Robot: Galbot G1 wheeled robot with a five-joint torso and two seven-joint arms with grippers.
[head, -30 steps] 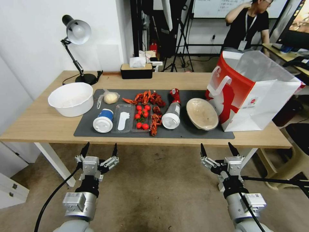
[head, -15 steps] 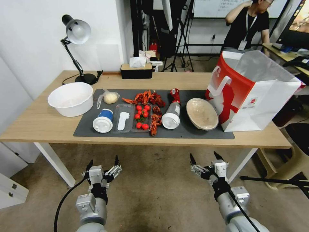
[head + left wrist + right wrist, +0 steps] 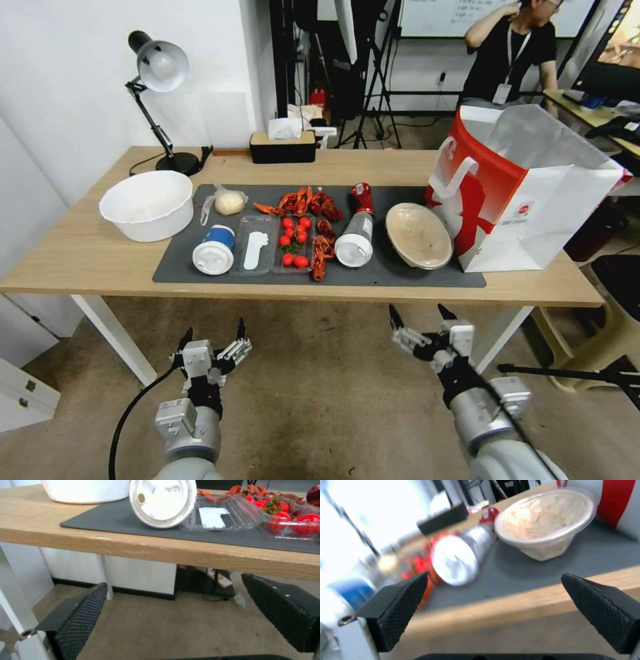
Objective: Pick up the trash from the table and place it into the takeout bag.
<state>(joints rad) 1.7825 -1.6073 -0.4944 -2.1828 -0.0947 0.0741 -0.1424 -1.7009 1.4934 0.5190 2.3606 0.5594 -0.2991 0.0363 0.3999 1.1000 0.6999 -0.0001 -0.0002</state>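
**Both grippers in front of the table edge**

The left gripper (image 3: 212, 337) and right gripper (image 3: 421, 319) are hanging wide open and empty in the lower frame. The trash is lying on the mat at centre; the beige bowl (image 3: 419, 235) is touching the takeout bag (image 3: 527, 193) at right. Reaching in too low, the right gripper risks striking the table (image 3: 80, 253) edge.

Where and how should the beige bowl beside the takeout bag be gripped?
Probably by the near rim of the beige bowl, from the table's front edge. It tilts with its mouth up and forward, the takeout bag crowds one side, and the open right claw is nearest.
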